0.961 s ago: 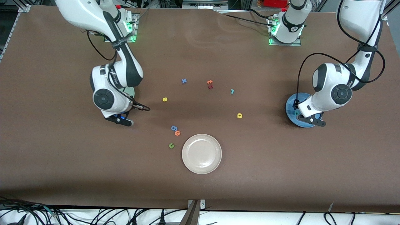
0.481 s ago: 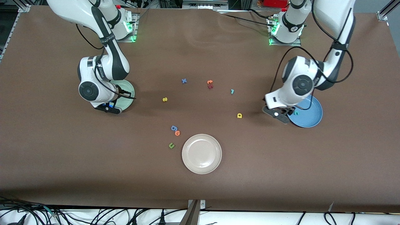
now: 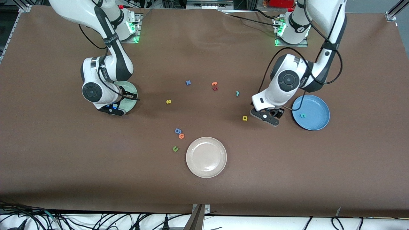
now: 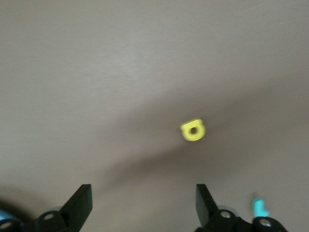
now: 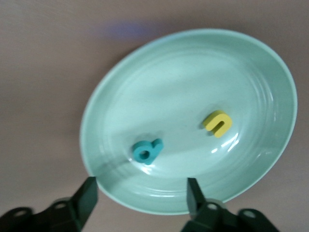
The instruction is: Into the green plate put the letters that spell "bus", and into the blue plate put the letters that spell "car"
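Note:
The green plate (image 3: 130, 92) (image 5: 260, 77) holds a teal b (image 5: 147, 151) and a yellow u (image 5: 217, 123). My right gripper (image 3: 111, 111) (image 5: 141, 198) hangs open over the plate's rim, nothing between its fingers. A teal c (image 3: 303, 115) lies in the blue plate (image 3: 316, 105). My left gripper (image 3: 266, 117) (image 4: 144, 203) is open and empty, low over the table between the blue plate and the yellow a (image 3: 244, 118) (image 4: 193, 130). The teal r (image 3: 237, 93) (image 4: 259, 208) and the yellow s (image 3: 168, 101) lie on the table.
A beige-white plate (image 3: 206, 157) sits nearest the front camera. Loose letters lie mid-table: a blue x (image 3: 188, 82), an orange and red pair (image 3: 214, 85), a blue g (image 3: 178, 130), an orange o (image 3: 181, 136), a dark-green u (image 3: 175, 148).
My left gripper has swung off the blue plate toward the yellow a, leaving the teal c in the plate. My right gripper has opened wider over the green plate.

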Controlling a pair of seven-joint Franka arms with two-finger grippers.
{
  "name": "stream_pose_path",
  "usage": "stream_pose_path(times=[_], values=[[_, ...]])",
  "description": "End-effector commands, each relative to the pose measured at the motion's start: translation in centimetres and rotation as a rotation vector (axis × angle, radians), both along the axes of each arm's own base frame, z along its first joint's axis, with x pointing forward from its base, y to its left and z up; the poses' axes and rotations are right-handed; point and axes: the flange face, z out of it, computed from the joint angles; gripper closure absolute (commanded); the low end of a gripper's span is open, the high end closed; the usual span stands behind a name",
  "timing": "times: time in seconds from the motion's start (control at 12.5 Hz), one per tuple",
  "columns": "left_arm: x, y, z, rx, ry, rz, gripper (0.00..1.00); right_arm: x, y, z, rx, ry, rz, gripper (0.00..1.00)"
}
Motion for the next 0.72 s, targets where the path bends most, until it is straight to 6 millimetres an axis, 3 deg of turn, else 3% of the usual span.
stream_pose_path(times=[0.0, 0.16, 0.4, 0.64], values=[[0.3, -2.1, -1.6, -0.033, 0.016, 0.147, 0.01, 0.8, 5.3, 3.2, 0.017, -0.038, -0.017, 0.04], [0.0, -2.9, -1.7, -0.056, 0.035, 0.271, 0.0, 0.4, 10.0, 2.6, 0.008, -0.1, -0.077, 0.08], [0.5, -3.5, -2.3, -0.08, -0.022, 0.372, 0.0, -1.5, 17.2, 0.2, 0.014, -0.22, -0.169, 0.23], [0.5, -4.2, -3.8, -0.084, -0.047, 0.429, 0.0, -2.7, 19.6, -2.4, 0.008, -0.249, -0.193, 0.35]])
